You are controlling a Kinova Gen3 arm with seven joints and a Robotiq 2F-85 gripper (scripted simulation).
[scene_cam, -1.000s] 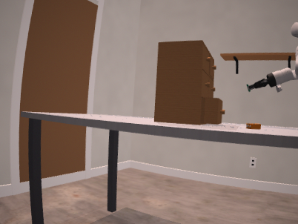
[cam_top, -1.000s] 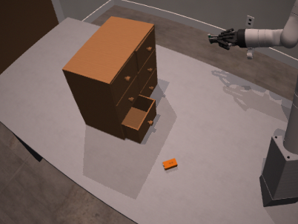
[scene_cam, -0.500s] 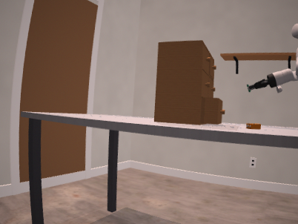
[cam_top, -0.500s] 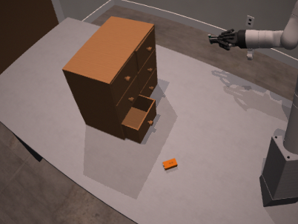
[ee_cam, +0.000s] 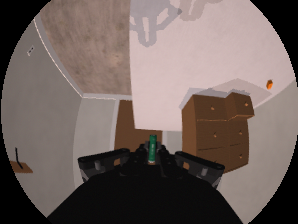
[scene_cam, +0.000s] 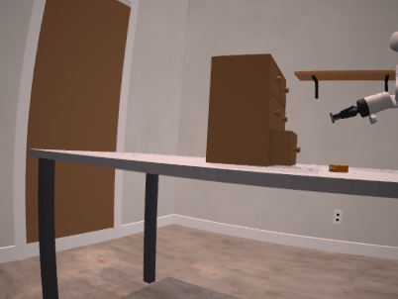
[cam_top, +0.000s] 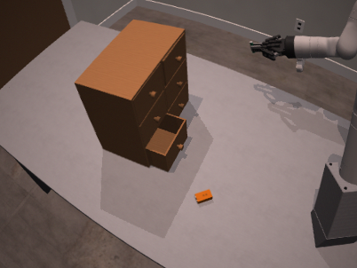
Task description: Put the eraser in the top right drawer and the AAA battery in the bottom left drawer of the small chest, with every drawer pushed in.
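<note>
smooth pale-grey rounded arm (cam_top: 314, 47) (scene_cam: 380, 102), dark band at the wrist, black angular linked fingers (cam_top: 272, 55) (scene_cam: 348, 113).

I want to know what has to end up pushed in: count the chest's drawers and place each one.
6: the chest has a left and a right one in each of three rows. The bottom-left drawer stands open; the other five look closed.
</note>
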